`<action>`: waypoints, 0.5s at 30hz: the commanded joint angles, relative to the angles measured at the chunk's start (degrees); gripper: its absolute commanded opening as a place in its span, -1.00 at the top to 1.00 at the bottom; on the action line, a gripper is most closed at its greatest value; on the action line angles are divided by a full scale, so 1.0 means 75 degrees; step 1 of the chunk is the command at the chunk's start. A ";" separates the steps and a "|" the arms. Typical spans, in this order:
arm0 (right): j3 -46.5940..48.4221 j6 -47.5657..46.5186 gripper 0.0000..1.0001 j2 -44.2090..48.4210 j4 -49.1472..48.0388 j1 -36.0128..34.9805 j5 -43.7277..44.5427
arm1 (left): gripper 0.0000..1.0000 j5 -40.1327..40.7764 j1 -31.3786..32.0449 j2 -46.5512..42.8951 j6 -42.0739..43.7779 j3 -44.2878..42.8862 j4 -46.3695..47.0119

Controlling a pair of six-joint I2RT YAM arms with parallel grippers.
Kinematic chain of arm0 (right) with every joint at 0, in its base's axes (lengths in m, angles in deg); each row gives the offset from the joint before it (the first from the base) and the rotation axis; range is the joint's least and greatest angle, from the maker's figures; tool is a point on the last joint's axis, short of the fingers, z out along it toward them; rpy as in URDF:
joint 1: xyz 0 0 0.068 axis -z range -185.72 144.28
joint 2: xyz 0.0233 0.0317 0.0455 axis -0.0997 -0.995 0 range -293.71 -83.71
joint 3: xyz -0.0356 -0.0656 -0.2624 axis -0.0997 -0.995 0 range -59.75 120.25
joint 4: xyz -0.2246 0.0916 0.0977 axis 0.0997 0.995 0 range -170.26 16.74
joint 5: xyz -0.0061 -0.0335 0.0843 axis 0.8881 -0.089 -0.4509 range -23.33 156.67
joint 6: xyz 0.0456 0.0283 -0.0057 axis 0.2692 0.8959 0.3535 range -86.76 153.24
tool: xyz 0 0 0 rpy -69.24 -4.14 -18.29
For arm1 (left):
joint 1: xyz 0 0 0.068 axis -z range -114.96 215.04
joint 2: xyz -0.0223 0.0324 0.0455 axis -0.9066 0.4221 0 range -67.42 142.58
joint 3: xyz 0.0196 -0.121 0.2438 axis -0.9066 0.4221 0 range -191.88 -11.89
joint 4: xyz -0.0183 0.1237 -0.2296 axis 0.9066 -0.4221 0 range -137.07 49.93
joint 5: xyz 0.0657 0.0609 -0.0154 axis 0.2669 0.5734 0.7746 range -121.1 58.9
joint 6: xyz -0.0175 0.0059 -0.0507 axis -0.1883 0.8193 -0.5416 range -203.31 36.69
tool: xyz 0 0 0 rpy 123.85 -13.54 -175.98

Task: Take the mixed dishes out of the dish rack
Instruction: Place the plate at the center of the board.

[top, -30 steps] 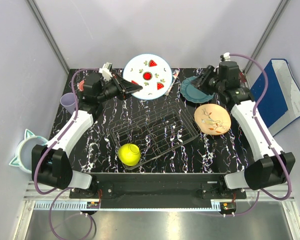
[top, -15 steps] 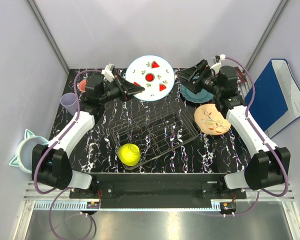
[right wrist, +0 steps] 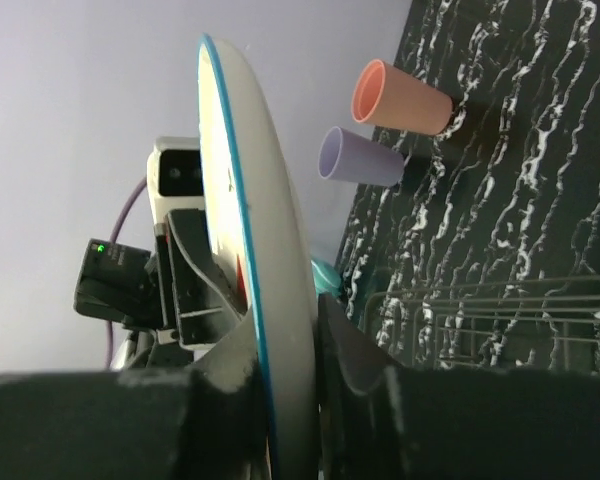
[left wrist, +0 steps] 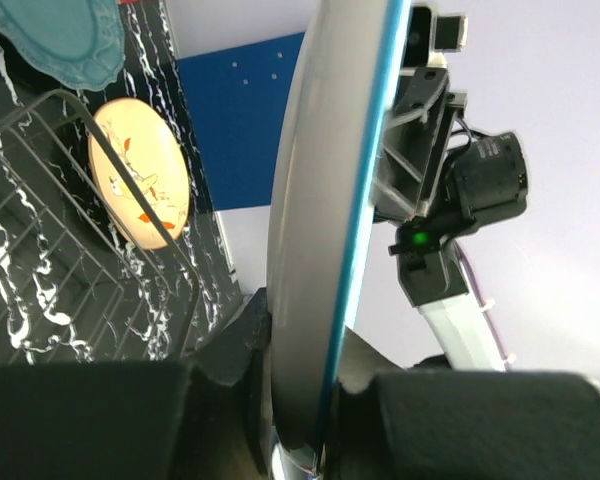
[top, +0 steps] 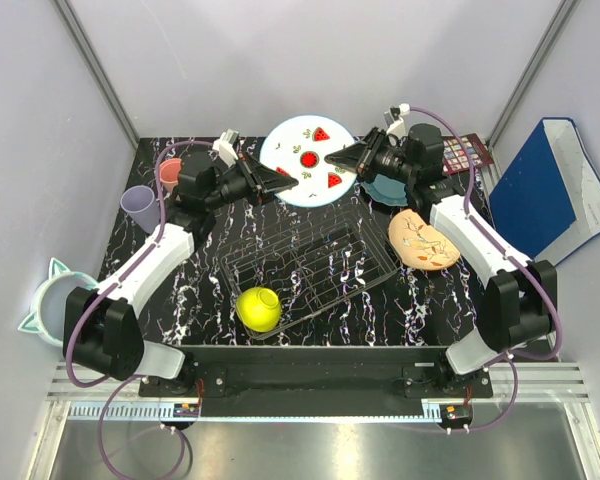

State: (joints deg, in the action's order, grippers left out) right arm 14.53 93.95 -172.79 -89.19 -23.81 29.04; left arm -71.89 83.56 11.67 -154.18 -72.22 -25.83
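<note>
The left end effector (top: 280,178) is clamped on one rim of the white red-spotted plate (top: 310,162), and the right end effector (top: 342,158) looks pinched on the opposite rim, so the plate hangs in the air between them, beyond the dish rack (top: 325,262). The teal scalloped plate (top: 384,189), peach plate (top: 425,245), pink cup (top: 170,172) and lilac cup (top: 137,203) sit out on the counter. Only the yellow-green bowl (top: 258,308) remains racked, so I'd judge the task nearly done.

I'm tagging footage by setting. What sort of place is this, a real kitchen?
Probably a robot test booth, not a kitchen: plain pale walls enclose a black marbled table, and two robot arms are mounted on a metal rail.
</note>
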 commanded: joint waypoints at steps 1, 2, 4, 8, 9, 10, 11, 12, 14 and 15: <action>0.0315 -0.0172 0.87 0.0053 -0.0099 -0.0038 -0.0257 | 1.00 -0.0033 0.0061 -0.0186 -0.0113 -0.0404 0.1429; 0.0303 -0.0219 1.00 0.0076 0.0017 -0.0038 -0.0222 | 1.00 -0.0022 0.0061 -0.0174 -0.0113 -0.0404 0.1429; 0.0291 -0.0383 1.00 0.0158 0.0124 -0.0038 -0.0186 | 1.00 -0.0010 0.0062 -0.0163 -0.0113 -0.0439 0.1418; 0.0303 -0.0664 1.00 0.0345 0.0568 -0.0038 0.0024 | 0.74 -0.0010 0.0050 -0.0057 -0.0090 -0.0533 0.1371; 0.0315 -0.0792 1.00 0.0473 0.0651 -0.0038 0.0094 | 0.44 -0.0045 0.0003 0.0013 -0.0078 -0.0603 0.1313; 0.0326 -0.0840 1.00 0.0533 0.0733 -0.0003 0.0234 | 0.09 -0.0091 -0.0020 0.0037 -0.0043 -0.0638 0.1254; 0.0350 -0.0875 1.00 0.0591 0.0815 0.0021 0.0282 | -0.29 -0.0080 -0.0067 0.0048 0.0004 -0.0685 0.1149; 0.0373 -0.0899 1.00 0.0696 0.0827 0.0056 0.0306 | -0.45 -0.0022 -0.0149 0.0025 0.0062 -0.0744 0.0835; 0.0455 -0.0911 1.00 0.0767 0.0909 0.0172 0.0353 | -0.68 0.0176 -0.0278 -0.0056 0.0238 -0.0756 0.0494; 0.0560 -0.0899 1.00 0.0837 0.0932 0.0231 0.0353 | -0.98 0.0224 -0.0429 -0.0127 0.0297 -0.0768 0.0411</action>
State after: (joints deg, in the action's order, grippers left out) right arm 14.62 88.20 -171.67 -81.67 -23.52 30.77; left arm -71.83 83.10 12.59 -154.37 -74.28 -25.22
